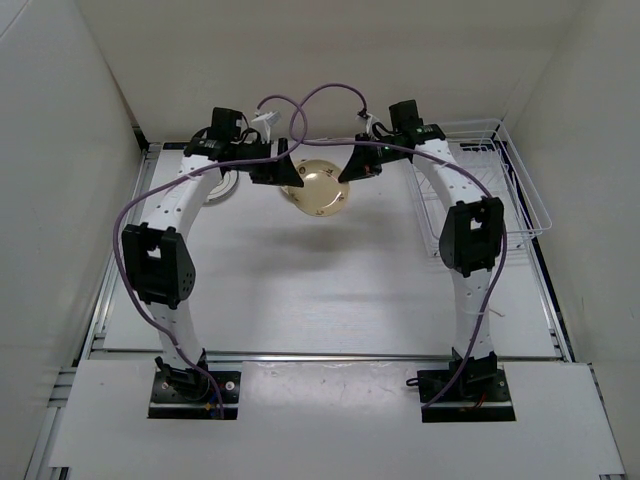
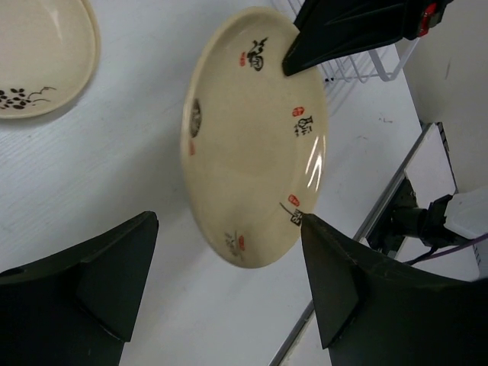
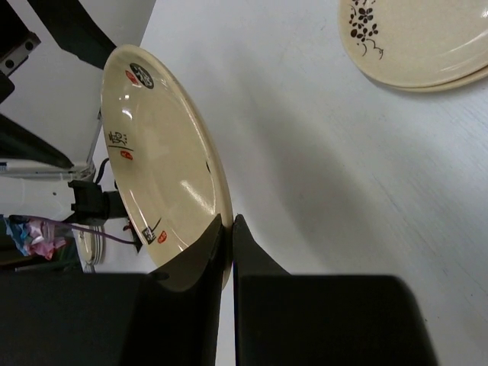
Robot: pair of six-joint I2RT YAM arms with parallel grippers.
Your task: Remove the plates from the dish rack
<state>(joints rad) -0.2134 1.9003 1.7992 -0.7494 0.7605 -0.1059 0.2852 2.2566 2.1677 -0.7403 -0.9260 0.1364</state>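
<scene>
A tan-yellow plate [image 1: 320, 190] with small dark and red marks hangs above the table at the back middle. My right gripper [image 1: 352, 168] is shut on its rim; the right wrist view shows both fingers pinching the plate's edge [image 3: 164, 152] at the gripper [image 3: 227, 223]. My left gripper [image 1: 288, 175] is open, and in the left wrist view [image 2: 229, 227] its jaws stand wide on either side of the plate's lower edge [image 2: 255, 137], the right fingertip [image 2: 313, 229] close to the rim. The white wire dish rack [image 1: 495, 180] stands at the back right.
A stack of cream plates with dark floral marks lies on the table at the back middle [image 1: 222, 186], seen also in the left wrist view [image 2: 38, 53] and the right wrist view [image 3: 419, 38]. White walls enclose the table on three sides.
</scene>
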